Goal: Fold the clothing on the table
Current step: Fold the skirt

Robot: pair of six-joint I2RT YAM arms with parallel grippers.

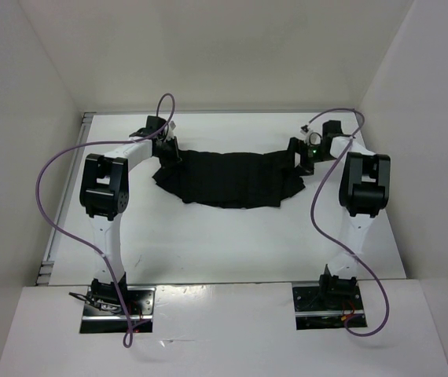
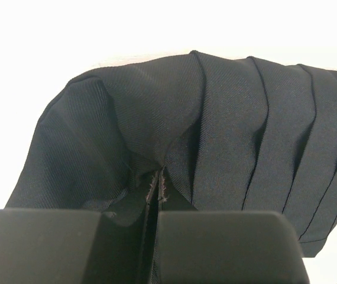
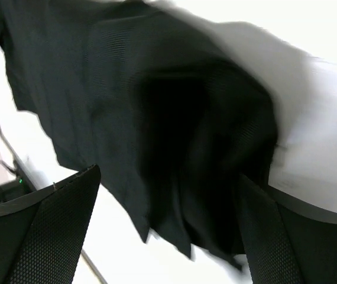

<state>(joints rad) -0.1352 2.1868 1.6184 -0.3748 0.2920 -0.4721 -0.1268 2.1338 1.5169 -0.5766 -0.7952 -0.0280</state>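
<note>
Item: pleated black clothing (image 1: 228, 179), lying far-centre on the tabletop (image 1: 224, 243), long axis running left-right.
Left fingers (image 2: 62, 245) pinching its left corner shut; right fingers (image 3: 44, 236) gaping wide around its right end, gripping nothing.

**White box, three walls, soft top light**

You're looking into a plain white enclosure. The back wall (image 1: 224, 47) is flat and meets the left wall (image 1: 20, 118) and right wall (image 1: 436, 118) at clean corners. In the top view both side walls lean outward toward you.

The table (image 1: 224, 251) is white, matte and rectangular. A thin metal rim (image 1: 49, 251) shows down its left edge and at the far-left corner. A white ledge (image 1: 224, 338) runs across the near side, touching the table.

The light is bright and diffuse, and shadows are soft. A strip of glare (image 1: 232, 284) lies along the table's near edge. In the wrist views the background is blown out to white.
</note>
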